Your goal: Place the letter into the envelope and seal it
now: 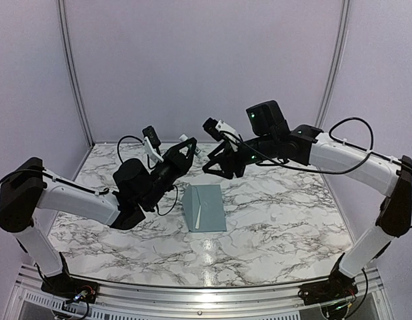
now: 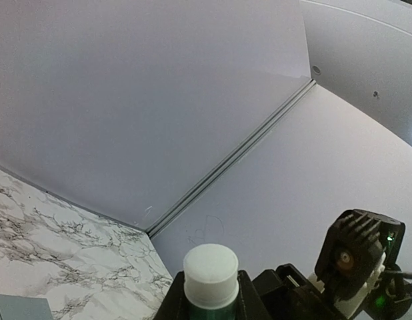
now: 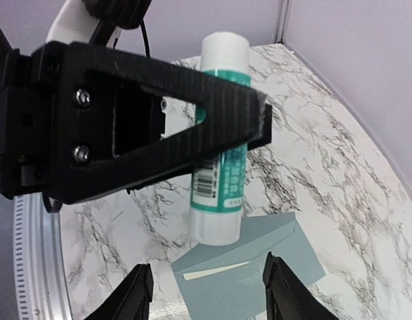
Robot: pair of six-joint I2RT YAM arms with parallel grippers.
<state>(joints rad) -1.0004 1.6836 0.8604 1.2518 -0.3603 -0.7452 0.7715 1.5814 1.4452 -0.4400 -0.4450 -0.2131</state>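
Envelope (image 1: 205,208) flat mid-table, well clear of all edges, pale strip peeking at flap. Left gripper (image 1: 187,148) pinching glue stick (image 3: 221,140) up in air toward back edge. Right gripper (image 3: 205,293) spread wide, facing it.

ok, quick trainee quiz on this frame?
1. True or false: the left hand is shut on the glue stick.
2. The envelope is: A) flat on the table; B) leaning on the back wall; C) hanging off the near edge.
3. Fill in: the right hand has its jaws ____.

Key: 1 true; 2 A; 3 open.
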